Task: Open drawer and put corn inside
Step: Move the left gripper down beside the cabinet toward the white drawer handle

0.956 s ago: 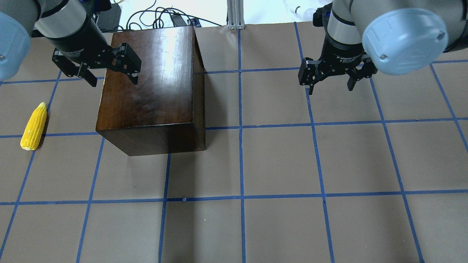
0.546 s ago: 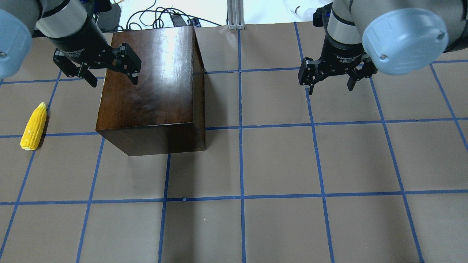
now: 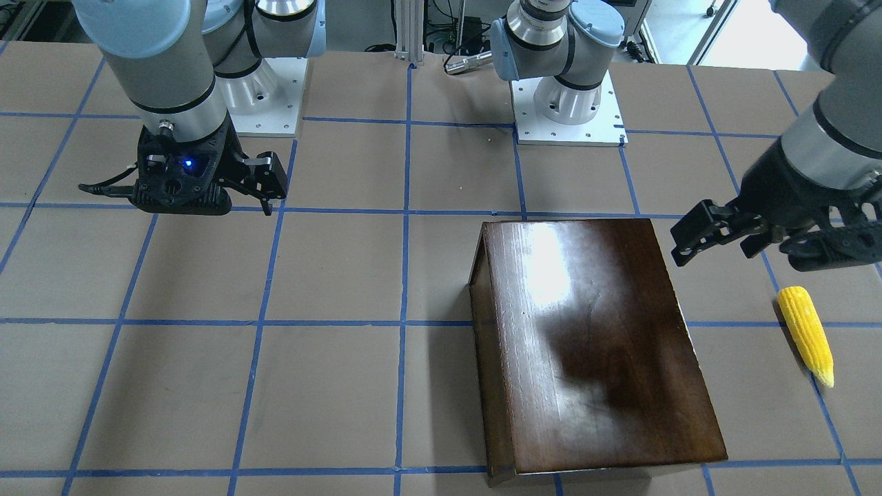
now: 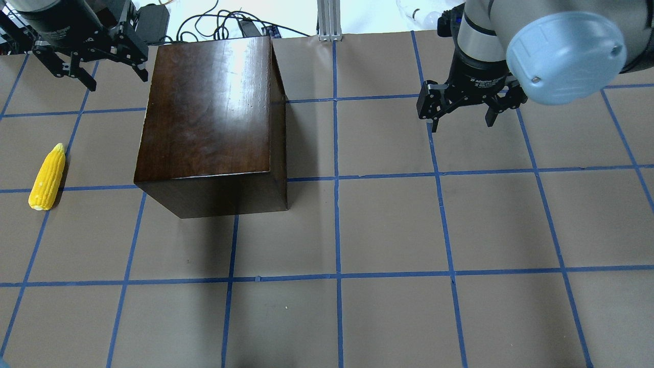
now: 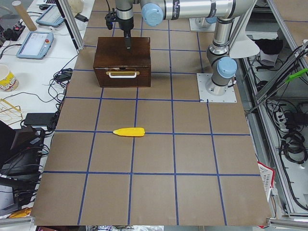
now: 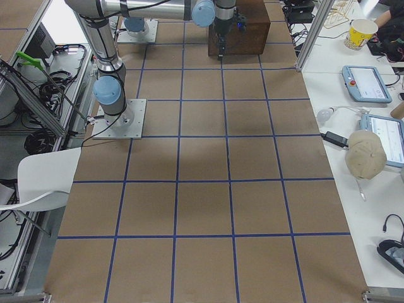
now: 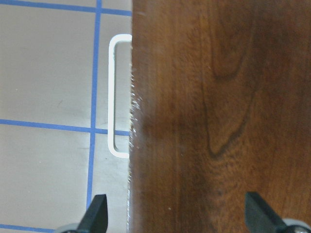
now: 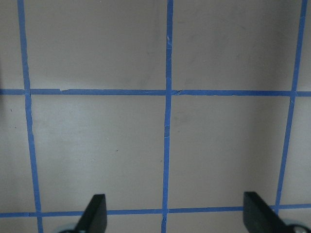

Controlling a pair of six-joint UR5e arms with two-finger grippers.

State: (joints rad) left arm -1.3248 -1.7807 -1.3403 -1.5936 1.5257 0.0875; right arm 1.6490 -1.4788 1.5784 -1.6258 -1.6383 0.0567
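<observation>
In the front-facing view my left tool [image 3: 747, 249] hangs spread wide at the right edge, beside the dark box's [image 3: 592, 344] upper right corner. The corn [image 3: 806, 336] lies loose on the bench [image 3: 207, 344] just below it. Overhead, the right tool [image 4: 462, 122], also wide and empty, hovers well apart at upper right, I'd guess to keep clear. From the left end the drawer [image 5: 122, 76] reads fully shut, so nothing shows inside. The left wrist view looks down the box's edge onto the white handle [image 7: 112, 97], presumably lining up the pull.
</observation>
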